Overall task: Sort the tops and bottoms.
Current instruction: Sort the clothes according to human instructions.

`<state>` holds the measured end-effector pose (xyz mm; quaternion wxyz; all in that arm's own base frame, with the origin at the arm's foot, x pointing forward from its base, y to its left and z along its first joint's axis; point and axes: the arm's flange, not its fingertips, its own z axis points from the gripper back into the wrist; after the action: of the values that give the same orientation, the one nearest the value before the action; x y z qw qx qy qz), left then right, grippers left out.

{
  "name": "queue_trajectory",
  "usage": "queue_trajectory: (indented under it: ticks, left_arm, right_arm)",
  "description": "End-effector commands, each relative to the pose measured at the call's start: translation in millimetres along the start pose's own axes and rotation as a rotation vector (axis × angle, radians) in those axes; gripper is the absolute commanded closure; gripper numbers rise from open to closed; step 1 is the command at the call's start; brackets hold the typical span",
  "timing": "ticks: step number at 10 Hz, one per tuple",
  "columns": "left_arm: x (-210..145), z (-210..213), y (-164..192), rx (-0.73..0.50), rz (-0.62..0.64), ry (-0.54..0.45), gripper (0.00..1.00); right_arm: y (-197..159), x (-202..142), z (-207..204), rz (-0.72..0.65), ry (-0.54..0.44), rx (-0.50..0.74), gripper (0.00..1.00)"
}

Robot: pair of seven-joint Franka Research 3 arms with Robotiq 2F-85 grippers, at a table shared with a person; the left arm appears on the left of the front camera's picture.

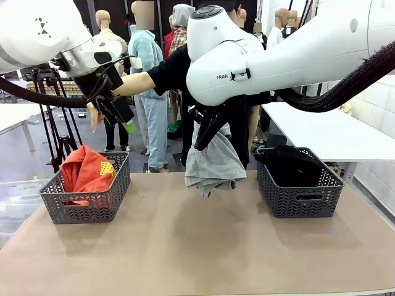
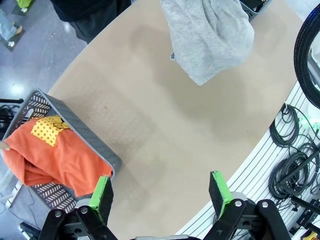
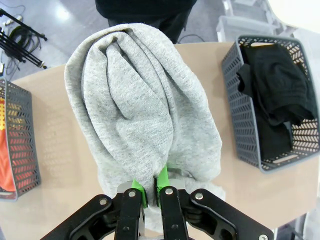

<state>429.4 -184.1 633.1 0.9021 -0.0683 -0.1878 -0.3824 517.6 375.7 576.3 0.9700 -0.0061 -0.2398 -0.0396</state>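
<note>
front view: the right gripper (image 1: 205, 139) pinches the grey shirt (image 1: 214, 165), which hangs over the table (image 1: 197, 246) between two grey baskets. the orange t-shirt (image 1: 85, 172) lies in the left basket (image 1: 86, 203), the black garment (image 1: 290, 165) in the right basket (image 1: 299, 194). the left gripper (image 1: 120, 117) hangs above the left basket.

left wrist view: the left gripper's jaws stand wide apart, holding nothing, beside the orange t-shirt.

right wrist view: green pads (image 3: 161, 177) clamp the grey fabric.
</note>
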Motion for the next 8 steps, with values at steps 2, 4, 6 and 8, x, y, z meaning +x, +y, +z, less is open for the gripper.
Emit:
queue_trajectory:
  ticks: [2, 4, 6, 8]
  left_arm:
    - [-2.3, 1.5, 0.7, 0.0, 0.003, 0.001, 0.0]
    - [0.0, 0.0, 0.0, 0.0, 0.0, 0.0, 0.0]
    - [-27.9, 25.3, 3.0, 0.054, -0.002, -0.011, 0.0]
    - [-58.7, 49.1, 23.4, 0.078, 0.038, -0.021, 0.0]
  right_arm:
    - [-0.8, 1.5, 1.8, -0.007, -0.003, 0.02, 1.0]
    - [0.0, 0.0, 0.0, 0.0, 0.0, 0.0, 1.0]
    - [22.4, 16.7, 13.4, -0.022, -0.064, 0.145, 1.0]
    - [42.9, 35.3, 32.8, 0.007, -0.117, 0.221, 1.0]
